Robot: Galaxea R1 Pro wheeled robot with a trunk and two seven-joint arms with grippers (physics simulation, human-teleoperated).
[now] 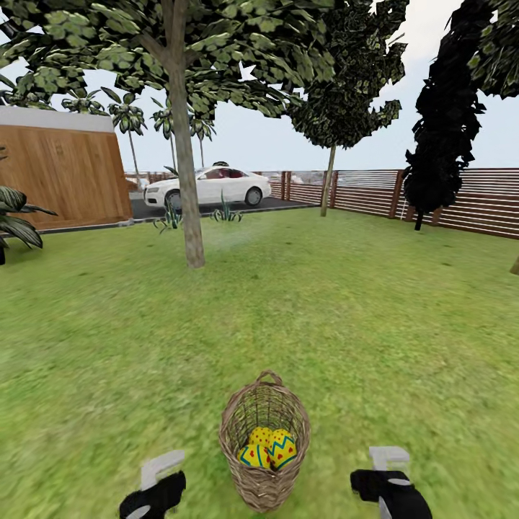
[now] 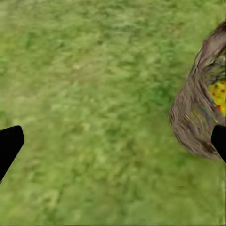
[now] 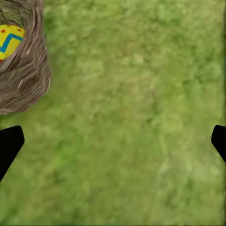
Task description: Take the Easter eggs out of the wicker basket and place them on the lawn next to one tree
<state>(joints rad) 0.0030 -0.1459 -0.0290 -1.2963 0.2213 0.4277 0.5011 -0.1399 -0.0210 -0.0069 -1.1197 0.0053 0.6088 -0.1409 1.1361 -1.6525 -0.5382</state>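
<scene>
So we stand at the very start of the work: the wicker basket (image 1: 264,440) sits upright on the lawn (image 1: 346,324) directly in front of us, and the Easter eggs (image 1: 268,447) all lie inside it, huddled together at its bottom. We can make out three yellow shells touching one another, though the third is partly hidden behind the other two. Nothing has been lifted out yet, so we judge the step in hand to be the first reach into the basket.

Our left gripper (image 1: 153,490) hangs low beside the basket on its left, and our right gripper (image 1: 389,483) does the same on its right, each apart from the wicker. Both are empty with their fingers spread wide; in the wrist views the dark fingertips (image 2: 9,143) sit far apart over bare grass, with the basket's woven wall (image 3: 23,75) off to one side.

Next we would need to bring one arm over the basket's open mouth, clear of the thin arched handle (image 1: 269,376), descend between the walls and close on the topmost egg. After that comes the carry to the tree (image 1: 189,216), whose grey-brown trunk rises well away across the lawn, a little left of centre.
</scene>
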